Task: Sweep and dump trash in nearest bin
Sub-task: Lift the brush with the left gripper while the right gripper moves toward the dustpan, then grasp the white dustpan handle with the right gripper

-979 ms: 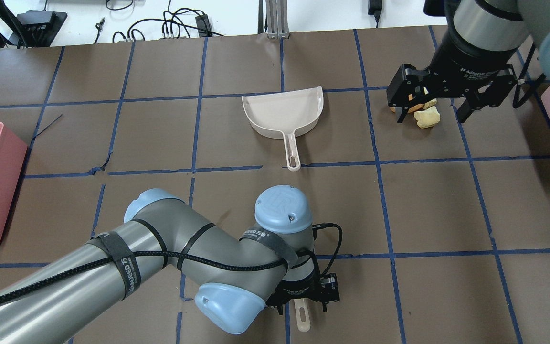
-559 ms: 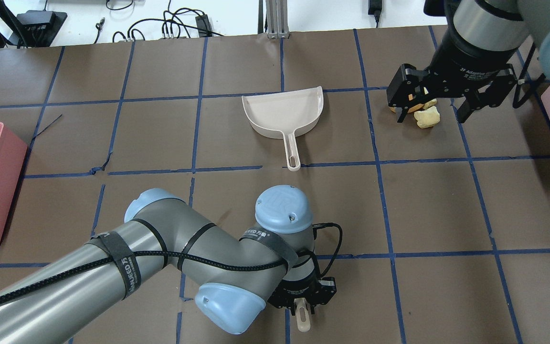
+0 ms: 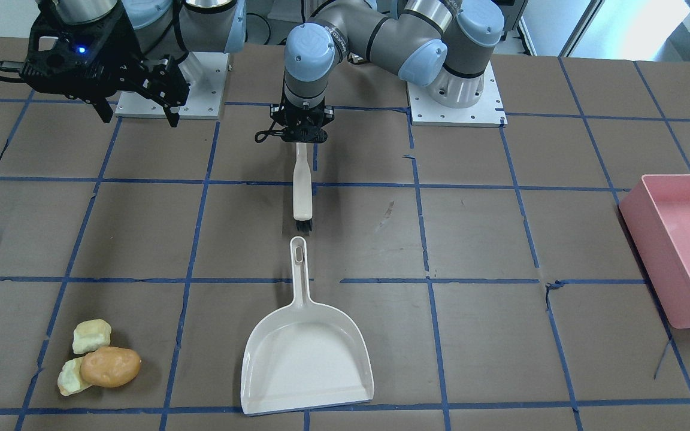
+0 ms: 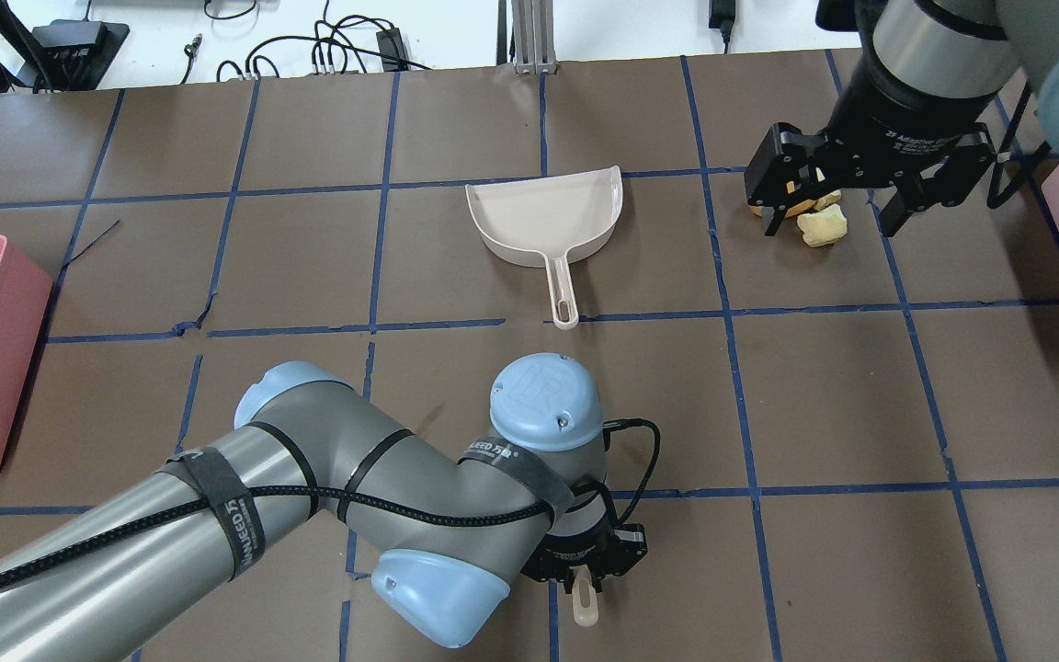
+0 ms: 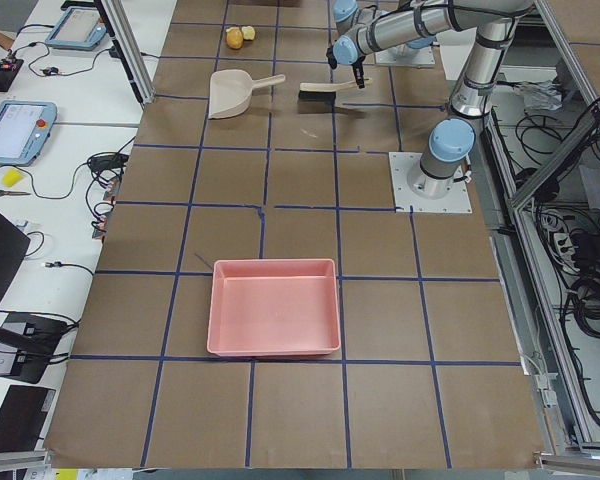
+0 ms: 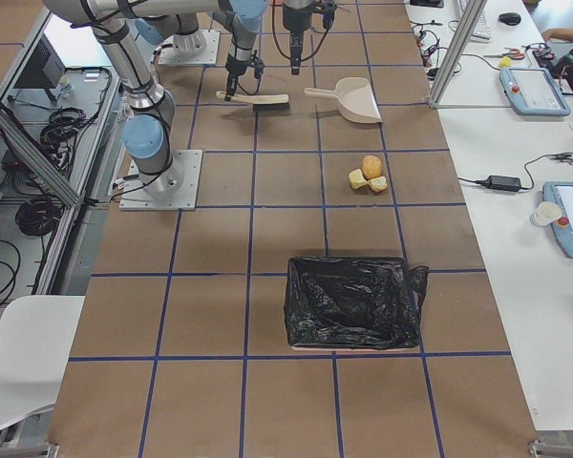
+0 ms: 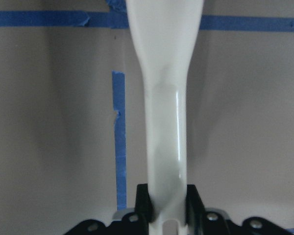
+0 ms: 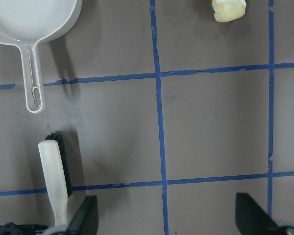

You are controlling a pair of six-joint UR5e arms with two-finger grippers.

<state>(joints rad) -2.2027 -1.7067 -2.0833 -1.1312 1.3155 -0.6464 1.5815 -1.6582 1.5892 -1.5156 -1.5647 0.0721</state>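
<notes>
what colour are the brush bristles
Black. The brush bristles show best in the right wrist view.

Brown table (image 3: 501,239), blue tape grid (image 3: 471,281) — white benches (image 6: 516,143), cables (image 4: 346,51) alongside.

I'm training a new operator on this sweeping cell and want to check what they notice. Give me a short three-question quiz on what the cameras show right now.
1. True or false: the left gripper is shut on the handle of the brush.
2. The handle of the dustpan points: A) toward the brush; B) away from the brush; C) sideways to it.
3. How many separate pieces of trash are there?

Key: 1 true; 2 A; 3 three.
</notes>
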